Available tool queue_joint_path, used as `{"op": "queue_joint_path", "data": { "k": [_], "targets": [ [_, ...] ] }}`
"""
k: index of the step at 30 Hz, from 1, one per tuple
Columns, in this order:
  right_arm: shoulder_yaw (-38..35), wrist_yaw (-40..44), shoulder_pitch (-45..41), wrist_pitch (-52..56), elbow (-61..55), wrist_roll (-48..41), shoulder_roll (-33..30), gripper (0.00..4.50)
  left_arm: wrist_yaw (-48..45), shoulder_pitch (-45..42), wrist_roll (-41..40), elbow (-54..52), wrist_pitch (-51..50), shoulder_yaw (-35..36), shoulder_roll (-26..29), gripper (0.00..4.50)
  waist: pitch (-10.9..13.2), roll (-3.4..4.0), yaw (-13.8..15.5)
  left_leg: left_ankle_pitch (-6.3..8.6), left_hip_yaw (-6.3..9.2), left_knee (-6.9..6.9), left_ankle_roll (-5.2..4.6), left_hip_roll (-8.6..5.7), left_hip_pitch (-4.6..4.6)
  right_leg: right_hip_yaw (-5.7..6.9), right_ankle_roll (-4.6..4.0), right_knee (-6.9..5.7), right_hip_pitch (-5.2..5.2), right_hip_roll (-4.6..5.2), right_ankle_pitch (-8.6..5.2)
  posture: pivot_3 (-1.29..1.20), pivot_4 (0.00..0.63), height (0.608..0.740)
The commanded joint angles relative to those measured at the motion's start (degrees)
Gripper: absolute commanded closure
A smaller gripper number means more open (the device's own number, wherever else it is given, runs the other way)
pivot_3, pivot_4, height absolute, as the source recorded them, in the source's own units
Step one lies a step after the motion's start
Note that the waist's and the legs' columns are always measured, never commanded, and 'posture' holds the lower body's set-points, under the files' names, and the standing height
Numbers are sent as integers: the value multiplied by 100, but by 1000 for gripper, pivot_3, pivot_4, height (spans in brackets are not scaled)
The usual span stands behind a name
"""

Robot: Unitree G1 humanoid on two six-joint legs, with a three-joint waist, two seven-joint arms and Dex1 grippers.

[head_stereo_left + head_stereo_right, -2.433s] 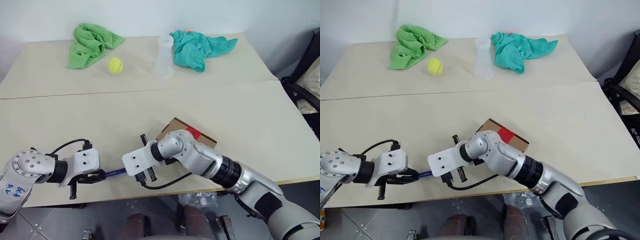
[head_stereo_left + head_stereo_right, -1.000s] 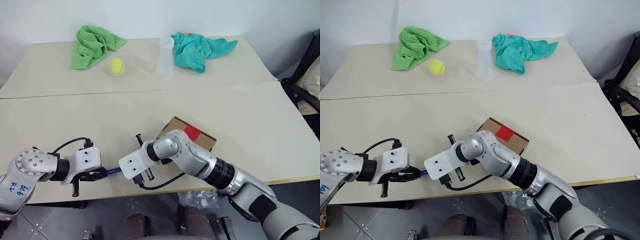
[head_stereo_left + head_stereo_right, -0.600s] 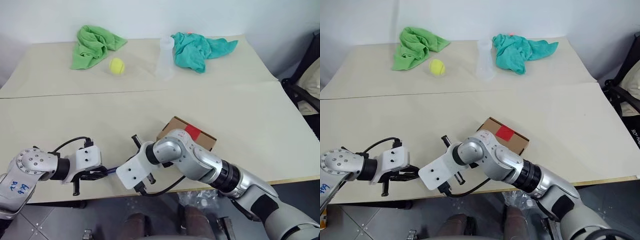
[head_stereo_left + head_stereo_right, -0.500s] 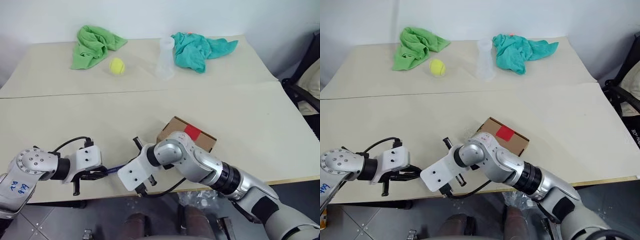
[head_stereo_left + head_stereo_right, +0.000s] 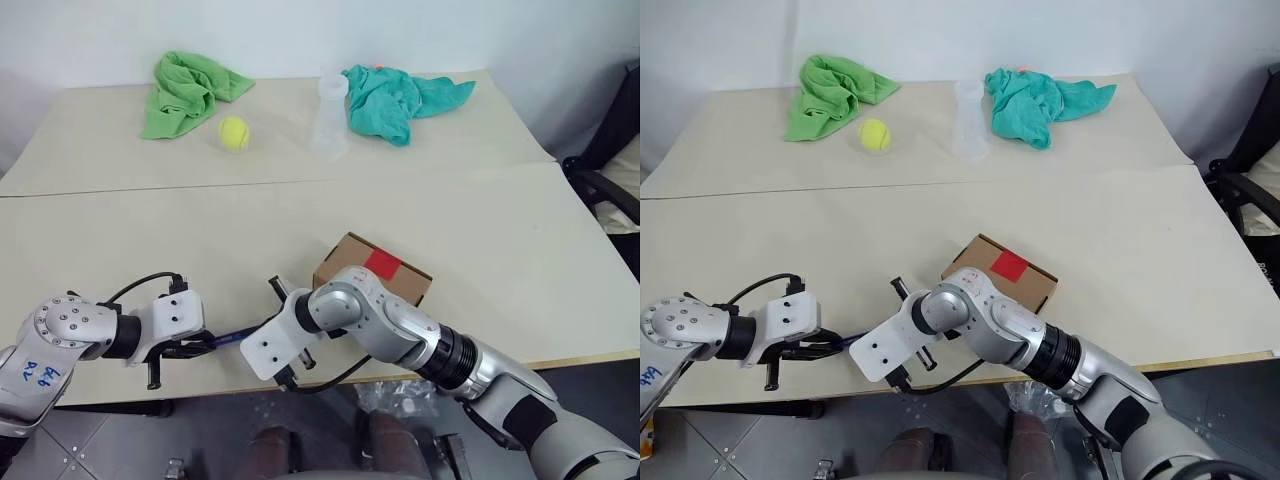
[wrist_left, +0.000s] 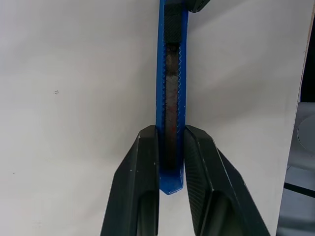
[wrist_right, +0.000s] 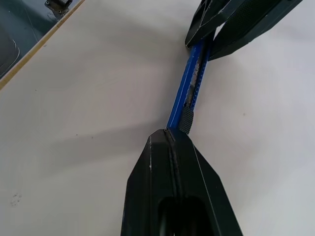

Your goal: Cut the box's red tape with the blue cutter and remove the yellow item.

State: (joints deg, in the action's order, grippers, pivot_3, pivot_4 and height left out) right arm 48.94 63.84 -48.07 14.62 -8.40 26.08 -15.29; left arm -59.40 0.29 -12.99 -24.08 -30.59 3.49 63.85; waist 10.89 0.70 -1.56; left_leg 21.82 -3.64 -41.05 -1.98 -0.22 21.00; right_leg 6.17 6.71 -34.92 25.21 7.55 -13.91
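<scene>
The blue cutter (image 6: 172, 59) is level just above the table near its front edge, with my left gripper (image 6: 170, 130) shut on its rear end. My right gripper (image 7: 170, 135) is shut, and its tip rests against the black ribbed slider of the cutter (image 7: 189, 93). The brown box (image 5: 345, 258) lies on the table just behind my right wrist, lid down. The red tape (image 5: 383, 263) shows on its top. The yellow item is out of view.
At the far side of the table lie a green towel (image 5: 185, 88), a tennis ball (image 5: 234, 131), a clear plastic bottle (image 5: 329, 112) and a teal cloth (image 5: 395, 95). A dark chair (image 5: 610, 190) stands off the right edge.
My right wrist has rolled a little, but its hand has hardly shifted. The left gripper and the cutter have stayed put.
</scene>
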Motion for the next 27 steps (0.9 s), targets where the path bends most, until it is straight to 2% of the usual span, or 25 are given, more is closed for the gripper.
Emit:
{"op": "queue_joint_path", "data": {
  "k": [1, 11, 27],
  "targets": [
    [-255, -83, -140, -1, -189, 131, 39, 4485, 70, 35, 96, -17, -26, -115, -58, 4092, 0, 0, 0, 0, 0, 0, 0, 0, 0, 0, 0, 0, 0, 0, 0, 0, 150, 740],
    [-384, -196, -250, -164, -53, 277, 28, 4485, 84, 20, 91, -19, -34, -131, -70, 4092, 0, 0, 0, 0, 1, 2, 0, -1, 1, 0, 0, 1, 1, 1, 0, 0, 150, 740],
    [-241, -18, 94, -267, -88, 257, 42, 4485, 102, -20, 87, -42, -96, -152, -84, 4092, 0, 0, 1, 0, 1, 1, -1, -1, 2, 0, -1, 1, 2, 1, 0, 0, 150, 740]
  ]
}}
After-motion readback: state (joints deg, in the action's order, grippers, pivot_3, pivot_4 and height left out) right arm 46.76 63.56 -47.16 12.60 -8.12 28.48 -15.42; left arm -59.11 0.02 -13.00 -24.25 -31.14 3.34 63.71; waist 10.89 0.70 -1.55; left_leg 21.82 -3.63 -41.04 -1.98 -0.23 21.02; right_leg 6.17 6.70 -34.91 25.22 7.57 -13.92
